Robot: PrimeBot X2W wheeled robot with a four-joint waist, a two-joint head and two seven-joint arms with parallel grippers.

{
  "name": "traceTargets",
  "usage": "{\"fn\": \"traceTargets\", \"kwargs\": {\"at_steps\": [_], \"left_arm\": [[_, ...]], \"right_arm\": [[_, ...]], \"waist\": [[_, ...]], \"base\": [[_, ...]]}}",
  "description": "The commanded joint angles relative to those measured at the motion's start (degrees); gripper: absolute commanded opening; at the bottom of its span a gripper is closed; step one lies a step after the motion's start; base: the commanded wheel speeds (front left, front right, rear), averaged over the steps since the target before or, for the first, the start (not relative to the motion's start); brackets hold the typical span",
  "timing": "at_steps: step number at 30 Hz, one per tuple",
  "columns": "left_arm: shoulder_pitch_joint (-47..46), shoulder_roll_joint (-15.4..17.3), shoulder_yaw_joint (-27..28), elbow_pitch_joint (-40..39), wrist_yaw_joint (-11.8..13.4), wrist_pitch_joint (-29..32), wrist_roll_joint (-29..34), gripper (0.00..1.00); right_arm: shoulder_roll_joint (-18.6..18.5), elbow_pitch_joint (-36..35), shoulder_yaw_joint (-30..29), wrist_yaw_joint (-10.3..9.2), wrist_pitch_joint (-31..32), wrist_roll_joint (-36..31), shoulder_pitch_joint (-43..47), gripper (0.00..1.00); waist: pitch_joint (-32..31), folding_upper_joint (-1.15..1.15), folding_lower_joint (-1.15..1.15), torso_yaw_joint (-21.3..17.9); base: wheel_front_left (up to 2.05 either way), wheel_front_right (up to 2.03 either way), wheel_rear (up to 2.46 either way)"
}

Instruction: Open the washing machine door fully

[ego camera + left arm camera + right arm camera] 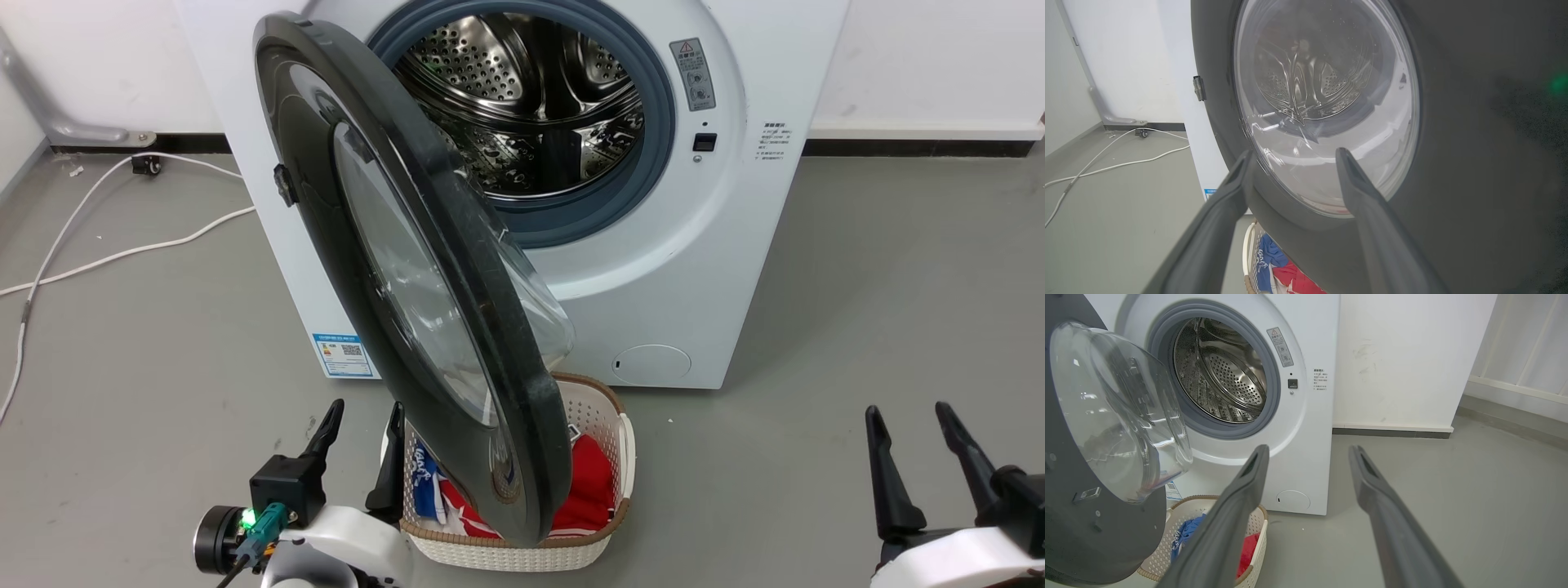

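seeing the left tool [367, 406] down at the lower left of the head view, gaping wide and gripping nothing. pointing its two dark fingers up at the outer face of the washing machine door [408, 278], just beside the door's lower edge. framing the bottom of the clear glass bulge between those fingers in the left wrist view, but not being able to tell about any contact with the black rim.

spotting the right tool [907, 408] over at the lower right, also spread open and holding nothing, hanging well apart from the door above the grey floor [857, 327].

looking at the door itself: standing out from its left-side hinge at roughly halfway, edge-on toward the head camera. leaving the steel drum [531, 106] and the grey gasket [663, 122] of the white washing machine [694, 269] in plain sight behind it.

noticing a white woven basket [506, 559] on the floor right under the door's lower edge, carrying red and blue clothes [592, 490]. catching a blue sticker [343, 354] low on the machine's left and a round flap [651, 363] low on its right. also seeing a white cable [122, 253] trailing over the floor off to the left.
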Motion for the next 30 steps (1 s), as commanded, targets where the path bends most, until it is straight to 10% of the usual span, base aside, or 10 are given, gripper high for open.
{"fn": "traceTargets", "kwargs": {"at_steps": [1,19,20,22,30], "left_arm": [[0.17,0.14,0.08,-0.04,0.36,-0.15,-0.17,1.00],[0.23,1.24,-0.38,-0.13,1.77,-0.12,0.69,1.00],[0.28,1.21,-0.45,-0.18,1.90,-0.09,0.68,0.78],[0.37,1.21,-0.47,-0.28,1.99,-0.06,0.45,0.00],[-1.13,2.02,-0.48,-1.79,2.13,-0.02,0.41,0.00]], "right_arm": [[0.40,1.00,0.29,-0.01,-0.54,0.15,0.93,1.00],[1.10,5.90,2.01,-0.01,-3.08,2.38,0.19,1.00],[1.11,5.92,2.11,-0.01,-3.11,2.27,0.12,1.00],[1.11,6.13,2.23,-0.01,-2.95,2.36,0.03,1.00],[1.11,6.85,2.64,-0.01,-2.74,2.87,-0.25,1.00]], "waist": [[0.04,0.00,0.00,-0.04],[-0.02,0.00,0.00,-0.35],[-0.04,0.00,0.00,-0.38],[-0.07,0.00,0.00,-0.42],[-0.19,0.00,0.00,-0.51]], "base": [[0.00,0.00,0.00],[0.00,0.00,0.00],[0.00,0.00,0.00],[0.00,0.00,0.00],[0.00,0.00,0.00]]}}
